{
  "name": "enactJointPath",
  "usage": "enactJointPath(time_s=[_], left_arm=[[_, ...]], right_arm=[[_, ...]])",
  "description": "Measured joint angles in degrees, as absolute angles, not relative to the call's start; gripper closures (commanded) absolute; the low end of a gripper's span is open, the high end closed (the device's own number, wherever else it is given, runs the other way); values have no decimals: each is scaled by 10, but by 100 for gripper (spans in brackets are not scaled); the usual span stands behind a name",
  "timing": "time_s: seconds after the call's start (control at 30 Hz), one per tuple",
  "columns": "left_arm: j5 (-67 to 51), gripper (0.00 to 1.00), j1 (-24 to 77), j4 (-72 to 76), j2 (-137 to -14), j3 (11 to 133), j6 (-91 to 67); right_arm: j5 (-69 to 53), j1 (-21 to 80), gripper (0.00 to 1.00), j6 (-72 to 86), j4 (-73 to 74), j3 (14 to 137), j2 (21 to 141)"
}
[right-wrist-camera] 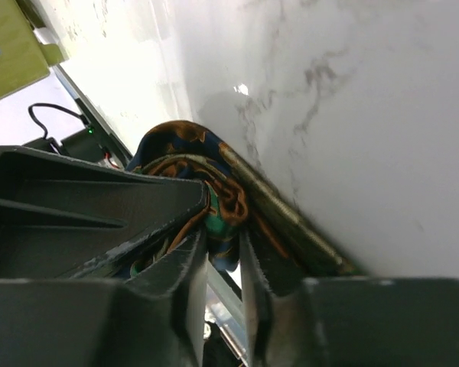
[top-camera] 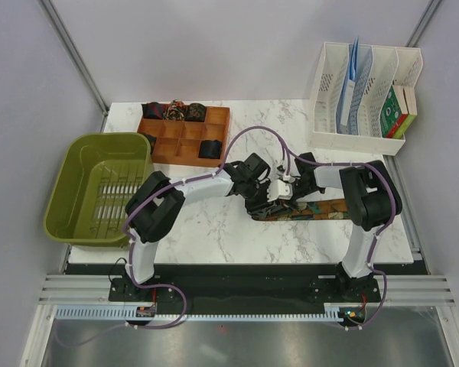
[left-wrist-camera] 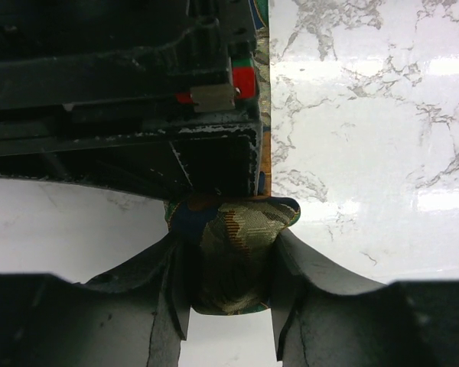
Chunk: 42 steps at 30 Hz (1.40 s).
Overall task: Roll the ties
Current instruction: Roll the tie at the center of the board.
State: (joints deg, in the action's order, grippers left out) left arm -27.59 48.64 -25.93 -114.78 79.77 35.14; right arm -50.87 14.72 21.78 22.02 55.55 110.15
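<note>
Both the left tool (left-wrist-camera: 228, 302) and right tool (right-wrist-camera: 223, 267) clamp the patterned tie (left-wrist-camera: 233, 237) at its rolled end

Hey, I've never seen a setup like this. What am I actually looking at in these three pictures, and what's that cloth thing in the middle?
This is a robot with two arms bolted to the near edge of a marble table. The wide picture looks down from above and behind the arms. The other two pictures come from a small camera on each wrist, so the dark shapes at the bottom of them are that arm's own fingers.

At the table's left is a green basket. At the back are a white file rack and a wooden tray that holds several rolled ties.

The cloth in the middle is a patterned tie, partly rolled up. The left gripper is closed on the rolled end, and the right gripper pinches the fabric too.
</note>
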Motion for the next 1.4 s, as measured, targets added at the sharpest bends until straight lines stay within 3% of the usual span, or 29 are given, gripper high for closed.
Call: enactJointPath(time_s=[0.1, 0.4, 0.87, 1.0, 1.03, 1.1, 1.4], left_arm=[[-271, 60, 490, -260, -1149, 798, 352], [-271, 62, 490, -280, -1167, 819, 356], [-274, 60, 490, -295, -1175, 832, 359], [-274, 58, 490, -295, -1176, 832, 360], [-274, 57, 490, -295, -1176, 832, 360], [-274, 55, 490, -296, -1176, 833, 361], [-257, 37, 490, -298, -1176, 824, 370]], right_arm=[[-502, 136, 55, 192, 254, 563, 1092], [-515, 67, 53, 116, 370, 591, 1028], [-541, 93, 54, 234, 195, 507, 1021], [-542, 99, 68, 249, 170, 507, 1038], [-544, 99, 84, 252, 166, 507, 1040], [-547, 100, 98, 257, 157, 503, 1041], [-526, 96, 100, 228, 173, 500, 1044]])
